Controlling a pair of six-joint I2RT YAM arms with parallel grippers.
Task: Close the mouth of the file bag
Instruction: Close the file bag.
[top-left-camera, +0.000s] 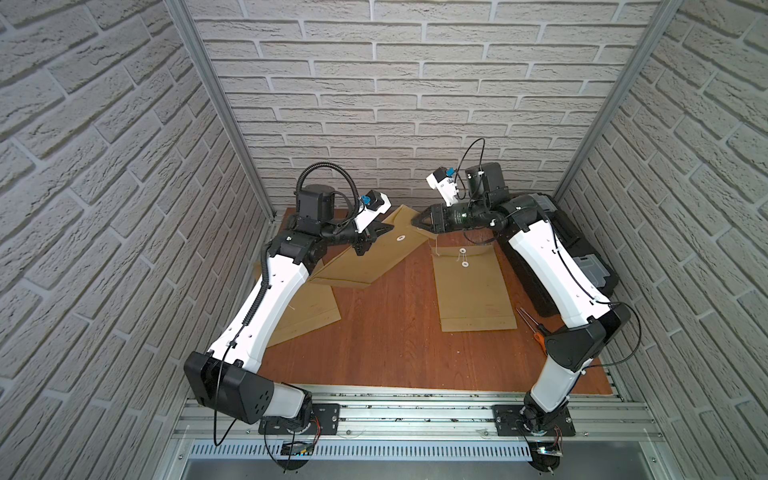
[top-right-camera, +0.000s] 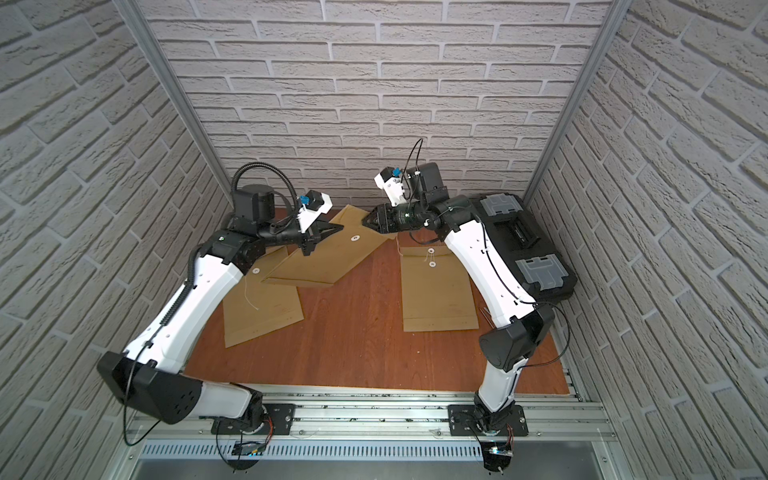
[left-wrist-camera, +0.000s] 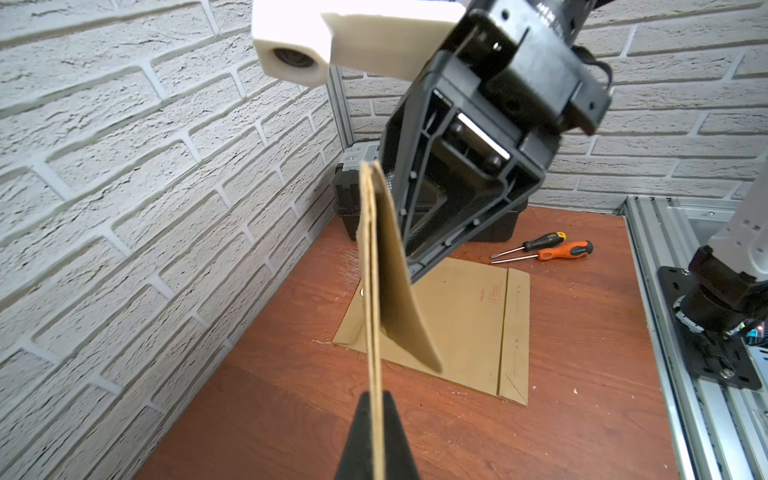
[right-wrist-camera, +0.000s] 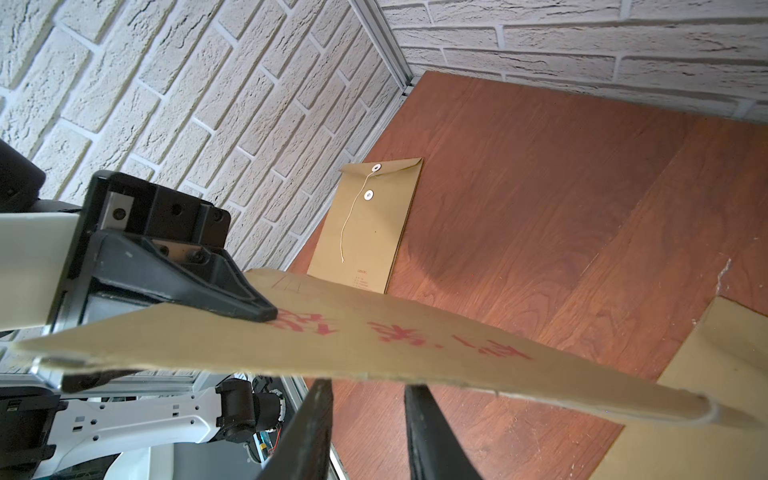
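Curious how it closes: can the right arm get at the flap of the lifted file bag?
Probably yes: the left gripper holds the file bag up in the air, and the right gripper sits right at its flap with nothing between.

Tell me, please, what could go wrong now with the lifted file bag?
1. The left gripper holds the file bag in its jaws by one edge only; a push could make it slip or twist.
2. The right gripper, jaws apart, is close to the loose flap; it may miss or crease it.
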